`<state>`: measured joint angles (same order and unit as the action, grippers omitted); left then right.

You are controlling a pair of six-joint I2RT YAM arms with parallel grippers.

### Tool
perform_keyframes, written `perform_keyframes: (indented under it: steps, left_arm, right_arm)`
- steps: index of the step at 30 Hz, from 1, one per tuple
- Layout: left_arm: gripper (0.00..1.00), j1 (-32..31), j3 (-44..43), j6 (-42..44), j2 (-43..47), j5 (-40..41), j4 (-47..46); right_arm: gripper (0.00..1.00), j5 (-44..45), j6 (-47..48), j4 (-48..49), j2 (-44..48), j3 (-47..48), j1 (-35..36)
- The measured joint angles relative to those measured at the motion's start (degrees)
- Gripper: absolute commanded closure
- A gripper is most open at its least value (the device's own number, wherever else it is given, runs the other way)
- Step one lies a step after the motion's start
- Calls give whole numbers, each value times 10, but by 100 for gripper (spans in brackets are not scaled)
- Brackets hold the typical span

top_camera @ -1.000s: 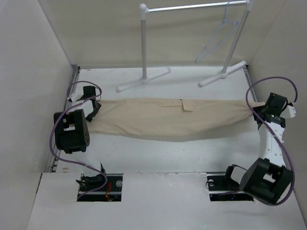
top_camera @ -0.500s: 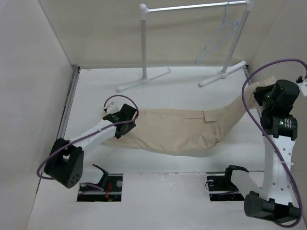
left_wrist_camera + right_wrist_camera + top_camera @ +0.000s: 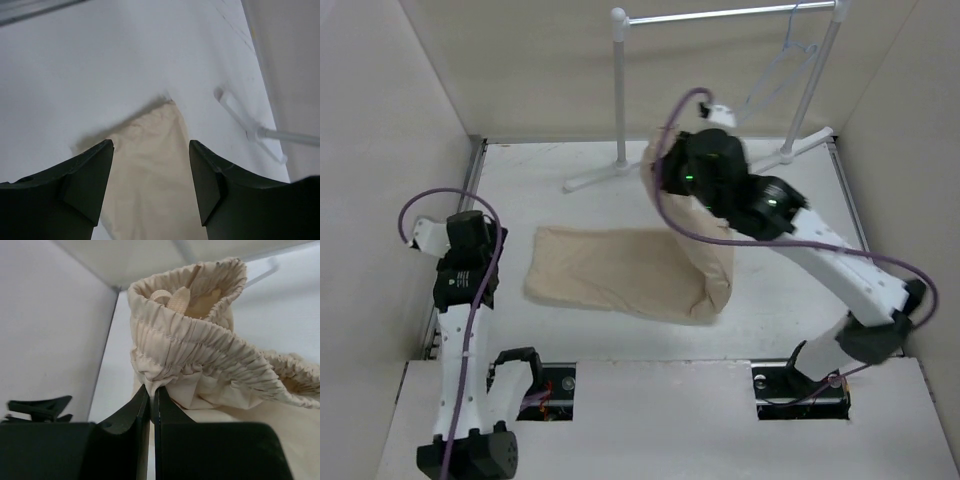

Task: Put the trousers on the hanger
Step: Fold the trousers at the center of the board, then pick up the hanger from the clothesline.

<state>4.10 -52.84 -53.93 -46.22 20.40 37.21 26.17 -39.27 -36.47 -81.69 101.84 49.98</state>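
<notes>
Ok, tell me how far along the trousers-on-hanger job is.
Done: the trousers lie partly doubled over on the table. In hand: the right gripper is shut on the waistband, raised off the table; the left gripper is open, off the cloth. Left: the hanger hangs bare on the rail.

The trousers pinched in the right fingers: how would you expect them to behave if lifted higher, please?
Probably floppy: the trousers hang limp from the right fingers and fold onto the table. Likely light, since one pinch on the gathered waistband holds that end up. Such a narrow pinch might slip.
</notes>
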Motion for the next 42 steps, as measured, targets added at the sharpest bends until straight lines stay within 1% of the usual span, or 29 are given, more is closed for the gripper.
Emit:
perform_keyframes:
  steps: [3, 5, 6, 9, 10, 12, 14, 16, 18, 19, 20, 21, 22, 23, 24, 25, 27, 29, 31, 32, 33, 34, 35, 36, 37, 38, 42]
  left_arm:
    - [40, 89, -1, 8, 8, -30, 9]
    - [40, 126, -8, 10, 5, -49, 19]
    - [40, 133, -13, 10, 3, -56, 21]
    - [40, 144, -40, 12, -2, -67, 26]
    - [39, 148, -53, 14, -4, -68, 26]
    - [39, 155, -79, 20, -11, -69, 24]
    - [40, 159, -99, 27, -18, -69, 20]
    - [40, 156, -105, 33, -25, -67, 12]
    - [40, 144, -101, 36, -32, -66, 8]
    - [40, 135, -94, 37, -36, -66, 2]
    - [40, 123, -84, 38, -40, -66, -4]
    - [40, 106, -71, 38, -45, -64, -9]
    - [41, 86, -58, 38, -54, -63, -14]
    - [41, 60, -44, 37, -64, -61, -19]
    - [41, 30, -30, 36, -78, -59, -27]
    - [41, -5, -14, 35, -94, -57, -37]
    - [41, -77, 18, 30, -124, -52, -57]
    - [41, -151, 49, 21, -151, -40, -73]
    - [41, -216, 70, 11, -171, -27, -82]
    - [41, -246, 77, 7, -182, -20, -87]
    - [41, -269, 84, 2, -192, -14, -92]
    - [41, -285, 91, -2, -200, -9, -98]
    - [41, -292, 102, -7, -205, -3, -104]
    - [41, -292, 114, -10, -207, 2, -111]
    - [41, -288, 127, -13, -207, 8, -117]
    - [41, -278, 142, -16, -207, 14, -122]
    - [41, -221, 196, -20, -212, 24, -136]
  right_arm:
    - [90, 10, 15, -3, -148, 109, 63]
    - [84, 9, 23, -2, -244, 180, 102]
    - [79, 8, 25, -3, -289, 211, 120]
    - [45, -18, 23, -7, -423, 299, 176]
    - [39, -33, 20, -11, -462, 320, 192]
    - [33, -61, 12, -28, -507, 333, 217]
    - [30, -83, 4, -51, -518, 311, 231]
    - [31, -99, 0, -47, -486, 247, 228]
    - [33, -113, -4, -28, -412, 137, 204]
    - [35, -121, -6, -19, -362, 77, 181]
    - [39, -128, -9, -7, -315, 27, 155]
    - [46, -134, -10, 9, -259, -27, 120]
    - [58, -139, -12, 27, -204, -76, 82]
    - [72, -141, -14, 44, -155, -118, 45]
    - [83, -141, -16, 65, -101, -166, 4]
    - [88, -141, -17, 80, -52, -212, -31]
    - [89, -145, -25, 104, 30, -302, -75]
    - [81, -159, -30, 116, 90, -392, -97]
    - [58, -183, -36, 119, 127, -478, -116]
    - [53, -196, -40, 118, 139, -519, -126]
    - [53, -206, -45, 116, 148, -552, -135]
    - [55, -219, -49, 114, 157, -585, -145]
    - [59, -230, -54, 112, 167, -613, -152]
    - [66, -239, -60, 111, 176, -634, -156]
    - [70, -250, -67, 113, 185, -652, -156]
    - [72, -262, -73, 116, 193, -668, -154]
    - [72, -302, -102, 151, 191, -704, -141]
